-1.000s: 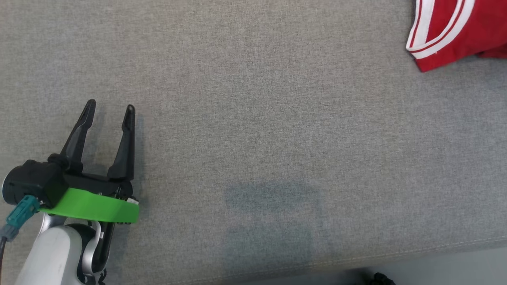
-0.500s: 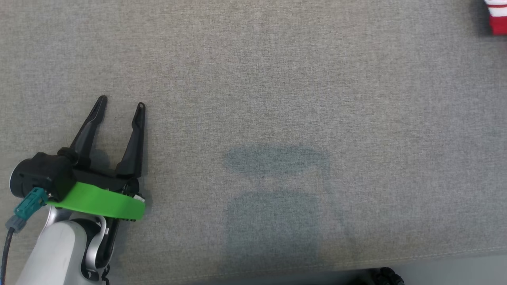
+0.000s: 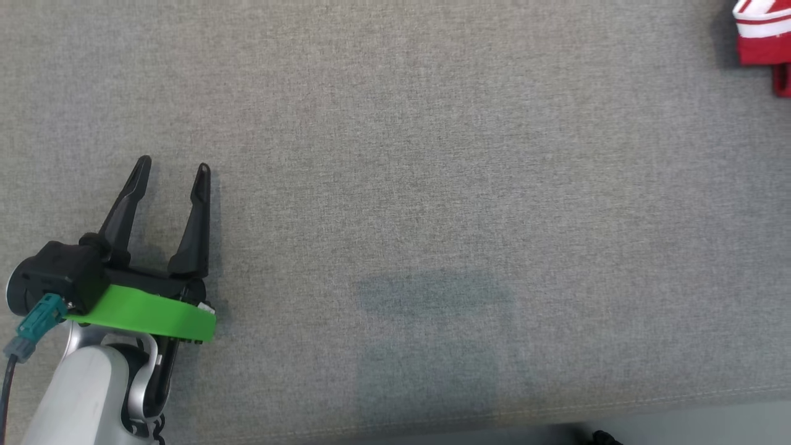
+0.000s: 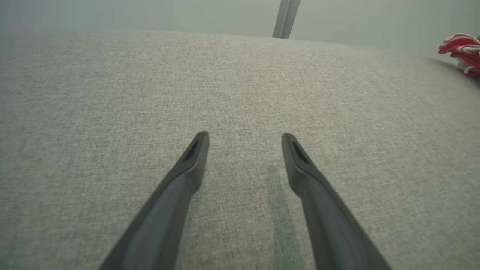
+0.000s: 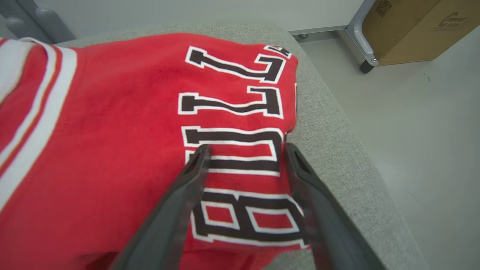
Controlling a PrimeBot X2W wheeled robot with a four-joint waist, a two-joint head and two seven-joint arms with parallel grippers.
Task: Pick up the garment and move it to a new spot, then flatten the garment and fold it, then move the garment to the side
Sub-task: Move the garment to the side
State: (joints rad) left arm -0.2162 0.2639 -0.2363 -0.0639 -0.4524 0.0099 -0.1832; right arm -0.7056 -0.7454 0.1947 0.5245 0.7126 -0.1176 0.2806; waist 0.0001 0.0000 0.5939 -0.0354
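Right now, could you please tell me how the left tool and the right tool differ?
The left tool is above bare grey cushion, while the right tool is above the red jersey, framing its black lettering. The left tool is far from the red jersey; the right tool is right at it, near the cushion's edge. Both are open, gripping nothing.

The big cushion (image 3: 432, 154) is grey woven cloth, matt, with a coarse weave you can see. The jersey (image 5: 112, 131) is red cloth, soft-looking and a bit fuzzy, no shine, with white stripes and black-and-white letters. Fingers (image 4: 176, 195) of the left gripper (image 3: 173, 164) look like matt dark plastic, same on the right gripper (image 5: 246, 147). The green collar (image 3: 145, 315) is smooth plastic, the forearm (image 3: 80, 395) pale and slightly glossy. Box (image 5: 412, 30) is plain brown cardboard, floor (image 5: 431, 131) smooth with a dull sheen.
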